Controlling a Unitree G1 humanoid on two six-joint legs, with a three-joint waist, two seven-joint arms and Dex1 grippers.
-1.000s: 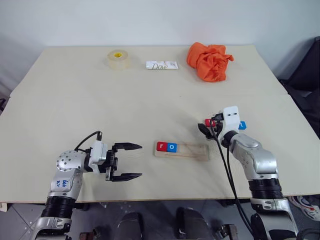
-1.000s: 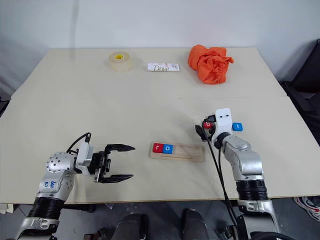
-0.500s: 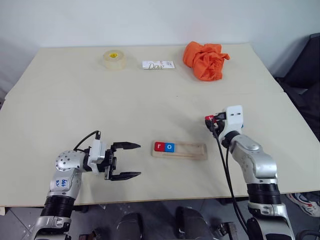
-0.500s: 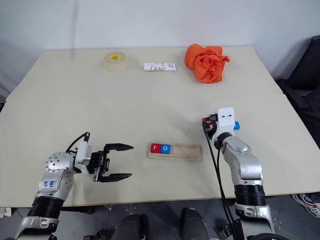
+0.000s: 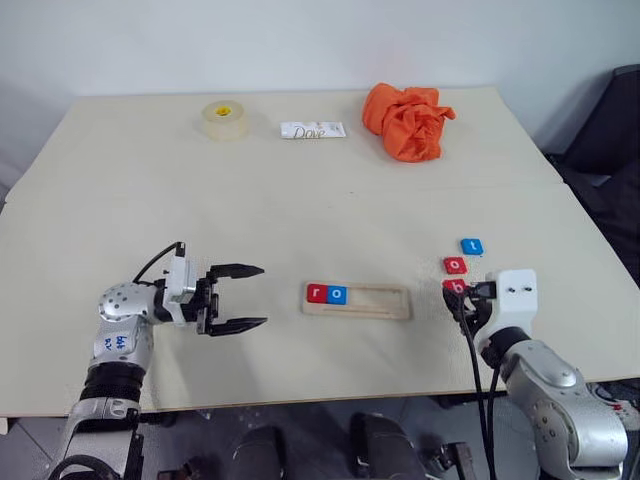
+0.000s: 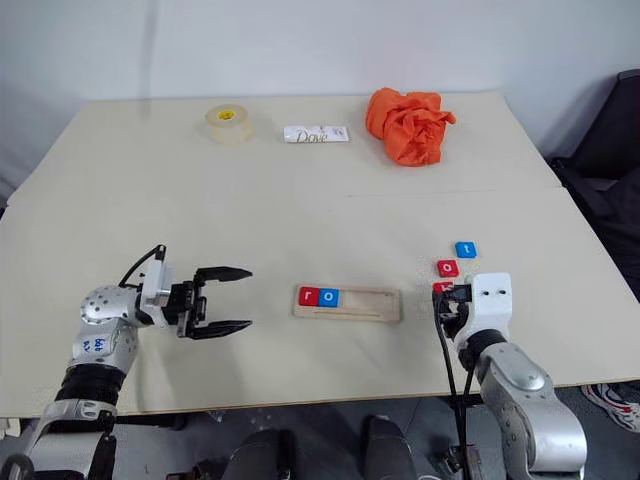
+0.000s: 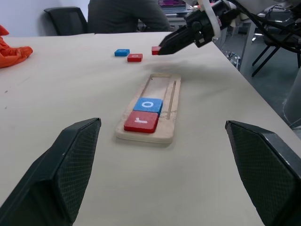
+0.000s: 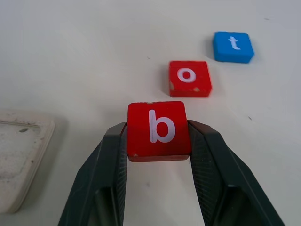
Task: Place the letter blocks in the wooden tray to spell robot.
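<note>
Red b block (image 8: 158,128) sits clamped in the right gripper (image 8: 157,141), beside the wooden tray (image 5: 357,301).

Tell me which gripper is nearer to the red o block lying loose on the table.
Right. The right gripper, shut on the red b block, sits just short of the red o block; the open left gripper is far across, beyond the wooden tray.
</note>
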